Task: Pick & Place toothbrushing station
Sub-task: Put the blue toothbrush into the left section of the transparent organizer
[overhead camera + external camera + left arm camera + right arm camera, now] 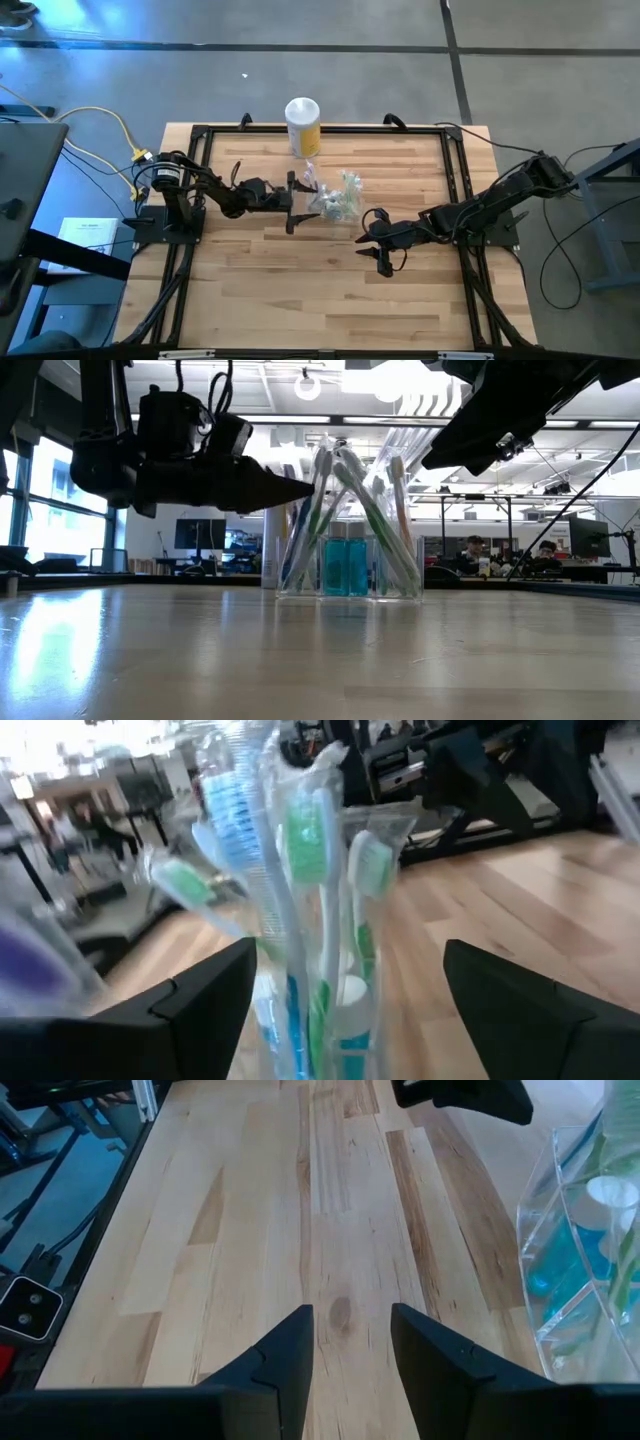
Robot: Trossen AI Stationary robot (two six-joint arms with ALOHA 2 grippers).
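The toothbrushing station [338, 198] is a clear plastic holder [350, 572] standing on its base at the middle of the table. Wrapped green, white and blue toothbrushes [320, 910] stick up out of it and fan out, with blue liquid low inside. My left gripper [292, 203] points level at it from the table's left, open wide. Its fingers [200, 1005] stand on either side of the brushes with gaps showing. My right gripper [379, 246] hangs to the near right of the holder [580, 1260], slanting down, its fingers [290, 1355] apart over bare wood.
A white-topped yellow canister [303, 125] stands at the far edge, behind the station. Black frame rails [455, 180] run along the table's sides. The near half of the wooden top [320, 300] is bare. People sit at desks [475, 552] in the room beyond.
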